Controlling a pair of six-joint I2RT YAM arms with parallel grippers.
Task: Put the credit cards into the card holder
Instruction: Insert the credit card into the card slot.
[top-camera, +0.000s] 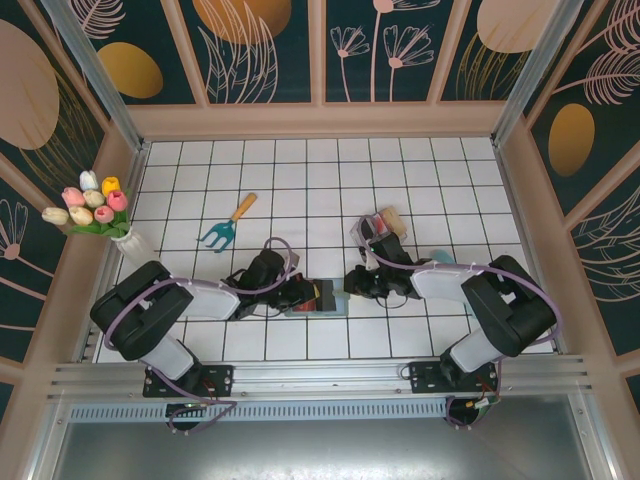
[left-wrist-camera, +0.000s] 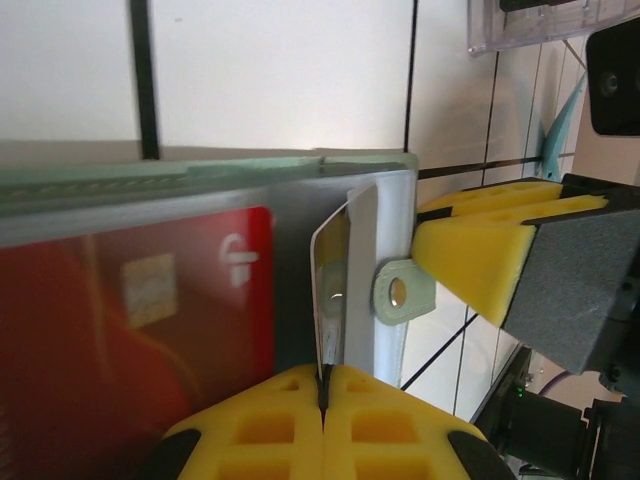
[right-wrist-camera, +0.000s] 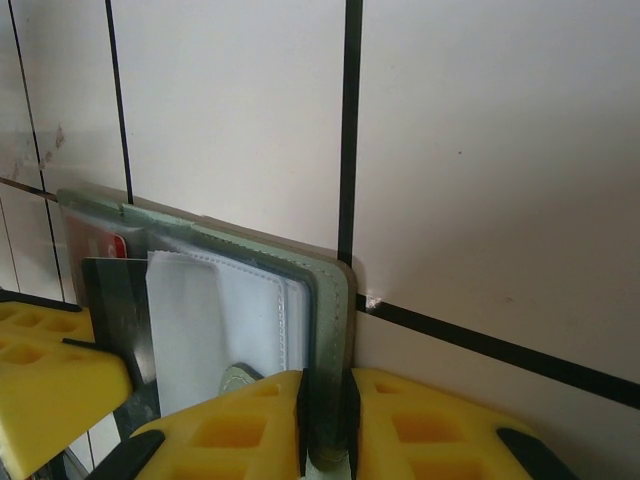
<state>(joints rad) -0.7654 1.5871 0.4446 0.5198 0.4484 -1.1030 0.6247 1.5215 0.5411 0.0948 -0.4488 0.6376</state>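
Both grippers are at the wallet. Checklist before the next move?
1. Left gripper gripping the thin dark plastic card: ok, jaws shut on its edge.
2. Right gripper holding the flat sage-green folding card holder: ok, clamped on its edge.
3. Holder open, grey inner pockets exposed: ok.
4. Red plastic card seated in a pocket: ok.
5. Dark card's leading edge lined up with a free pocket slot: cannot tell; it stands on edge over the grey lining.
6. Small green snap tab out of the card's path: ok, it sticks outward off the holder's edge.
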